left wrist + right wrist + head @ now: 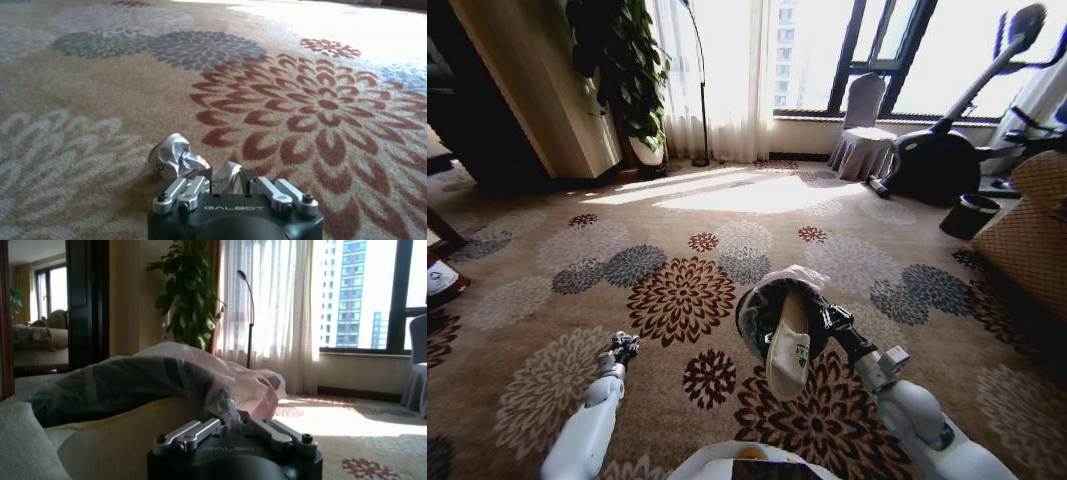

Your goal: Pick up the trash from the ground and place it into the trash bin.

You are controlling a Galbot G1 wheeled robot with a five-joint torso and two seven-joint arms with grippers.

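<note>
My right gripper [827, 318] is shut on the rim of the trash bin [749, 312], a black bucket with a shiny liner, and holds it tilted above the carpet. A white piece with a green mark [789, 348] sticks out of the bin's mouth. In the right wrist view the bin's dark lined wall [127, 382] and pale pink liner [257, 385] rise just beyond the right gripper [228, 412]. My left gripper [624, 347] is low over the carpet at the lower left. In the left wrist view the left gripper [228, 176] is part open around the edge of a crumpled clear-silvery piece of trash [172, 156].
Flower-patterned carpet spreads ahead. A dark cup-shaped pot [970, 215] stands at the right beside a wicker seat [1027, 235]. An exercise machine [942, 155], a covered chair [864, 128], a floor lamp [699, 90] and a potted plant [632, 70] line the window wall.
</note>
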